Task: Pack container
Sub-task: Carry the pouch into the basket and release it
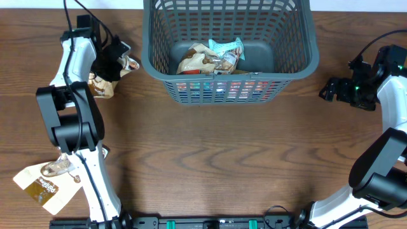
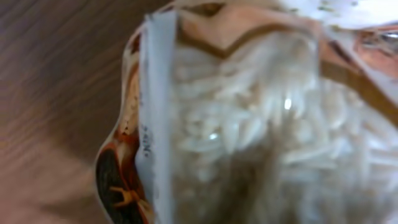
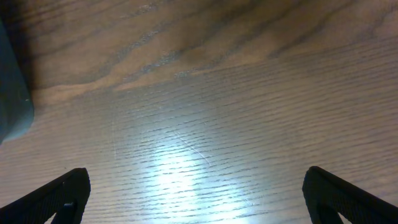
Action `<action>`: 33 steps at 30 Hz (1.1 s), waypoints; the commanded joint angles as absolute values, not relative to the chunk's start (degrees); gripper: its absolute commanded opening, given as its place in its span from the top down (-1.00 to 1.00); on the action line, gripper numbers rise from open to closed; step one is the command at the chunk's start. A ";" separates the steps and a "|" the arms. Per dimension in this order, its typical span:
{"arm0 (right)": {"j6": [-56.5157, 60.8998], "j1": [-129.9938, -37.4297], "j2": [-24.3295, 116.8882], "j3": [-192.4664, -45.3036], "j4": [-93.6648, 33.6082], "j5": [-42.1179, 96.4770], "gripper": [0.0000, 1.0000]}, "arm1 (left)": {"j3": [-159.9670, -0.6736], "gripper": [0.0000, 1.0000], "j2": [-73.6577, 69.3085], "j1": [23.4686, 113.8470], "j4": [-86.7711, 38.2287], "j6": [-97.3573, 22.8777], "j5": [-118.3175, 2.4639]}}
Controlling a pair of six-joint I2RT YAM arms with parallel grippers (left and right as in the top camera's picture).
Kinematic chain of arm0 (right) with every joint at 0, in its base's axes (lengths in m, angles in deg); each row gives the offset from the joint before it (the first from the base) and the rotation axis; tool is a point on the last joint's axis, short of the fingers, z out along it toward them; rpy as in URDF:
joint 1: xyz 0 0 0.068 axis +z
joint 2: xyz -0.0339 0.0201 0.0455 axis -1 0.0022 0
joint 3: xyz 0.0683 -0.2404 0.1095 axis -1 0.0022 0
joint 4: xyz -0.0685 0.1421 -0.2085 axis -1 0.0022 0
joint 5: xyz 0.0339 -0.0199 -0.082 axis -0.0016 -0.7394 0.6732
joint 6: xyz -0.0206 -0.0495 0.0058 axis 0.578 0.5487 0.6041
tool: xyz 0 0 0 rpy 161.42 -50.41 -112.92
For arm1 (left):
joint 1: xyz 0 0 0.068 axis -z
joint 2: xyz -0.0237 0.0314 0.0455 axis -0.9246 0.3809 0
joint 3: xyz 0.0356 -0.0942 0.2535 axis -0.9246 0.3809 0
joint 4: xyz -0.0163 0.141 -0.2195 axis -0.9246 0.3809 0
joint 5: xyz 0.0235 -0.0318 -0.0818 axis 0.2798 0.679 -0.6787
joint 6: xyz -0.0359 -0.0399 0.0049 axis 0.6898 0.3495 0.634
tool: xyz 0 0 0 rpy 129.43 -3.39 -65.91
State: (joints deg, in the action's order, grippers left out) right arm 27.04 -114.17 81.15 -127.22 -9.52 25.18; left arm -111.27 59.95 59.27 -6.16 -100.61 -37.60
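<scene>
While the container [image 1: 224,90] stands at the far middle of the table [image 1: 222,159] with some packets [image 1: 210,58] inside, the left gripper [image 1: 116,56] is near its left wall, at a bag of rice [image 2: 249,137]. If it pinches the bag, I cannot tell. The right gripper [image 3: 199,193] is spread wide over bare wood.

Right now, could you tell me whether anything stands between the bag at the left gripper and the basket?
Nothing visible lies between the bag at the left gripper and the container. Only the container's own left wall and rim would have to be cleared.
</scene>
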 commanded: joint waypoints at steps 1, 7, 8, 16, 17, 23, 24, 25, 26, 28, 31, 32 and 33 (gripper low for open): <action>27.52 -113.78 80.93 -127.07 -9.38 25.79 -0.99 | -111.64 0.88 50.01 59.62 -6.12 -87.46 -37.62; 27.52 -113.80 80.93 -127.07 -9.45 26.01 -0.99 | -111.64 0.88 35.85 60.52 -6.27 -79.00 -37.62; 27.52 -113.80 80.93 -127.07 -9.45 26.01 -0.99 | -111.64 0.88 33.81 61.04 -6.27 -78.58 -37.62; 27.52 -113.80 80.93 -127.07 -9.45 26.01 -0.99 | -111.71 0.89 20.59 72.38 -8.79 -79.46 -36.97; 27.52 -113.80 80.93 -127.07 -9.45 26.01 -0.99 | -111.71 0.88 19.61 74.90 -9.35 -82.78 -36.97; 27.57 -113.82 80.93 -127.07 -9.36 26.03 -0.99 | -111.71 0.88 19.08 87.20 -15.34 -101.77 -36.97; 27.74 -113.84 80.93 -127.07 -9.36 26.03 -0.98 | -111.71 0.88 19.50 88.51 -16.52 -104.26 -36.97; 27.90 -113.84 80.93 -127.07 -9.36 26.03 -0.99 | -111.71 0.87 20.11 89.78 -18.12 -106.93 -37.01; 27.94 -113.84 80.93 -127.07 -9.38 26.03 -0.98 | -111.71 0.87 20.57 90.57 -19.17 -108.77 -37.03; 27.94 -113.84 80.93 -127.07 -9.38 26.01 -0.98 | -111.68 0.86 22.01 92.10 -21.64 -113.44 -37.53; 27.92 -113.84 80.93 -127.07 -9.32 26.01 -0.99 | -111.68 0.87 25.33 92.71 -25.48 -115.89 -37.86; 27.92 -113.84 80.93 -127.07 -9.25 26.01 -0.98 | -111.68 0.86 26.82 92.71 -26.38 -115.89 -37.86; 27.92 -113.84 80.93 -127.07 -9.21 26.01 -0.99 | -111.68 0.87 28.13 92.71 -26.77 -115.89 -37.99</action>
